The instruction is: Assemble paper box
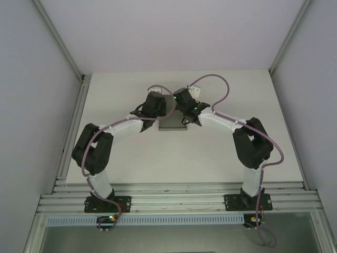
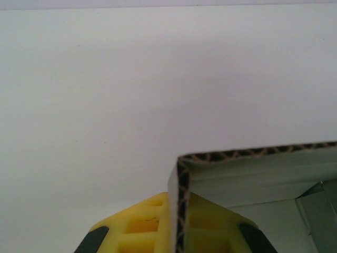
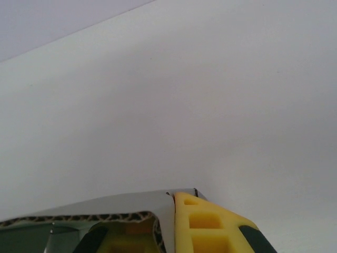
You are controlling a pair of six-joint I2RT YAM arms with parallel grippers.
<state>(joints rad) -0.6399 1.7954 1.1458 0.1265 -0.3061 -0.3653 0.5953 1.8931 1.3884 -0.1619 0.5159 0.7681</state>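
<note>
Paper box (image 1: 172, 125) is seen above mid-counter (image 1: 210, 158), slightly toward the far edge: grey, shallow, walls folded upright, corrugated cut edges exposed. Left claw (image 2: 181, 232) is clenched on one wall at a corner. Right claw (image 3: 166, 232) is clenched on another wall.

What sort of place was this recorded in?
Probably a lab robot cell: bare white table, plain panels in an aluminium frame around it, left arm and right arm bolted to a mounting rail.

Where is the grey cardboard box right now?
Seen from above, the paper box is held above the table, centred toward its far edge; the left claw and right claw each pinch one of its walls.
</note>
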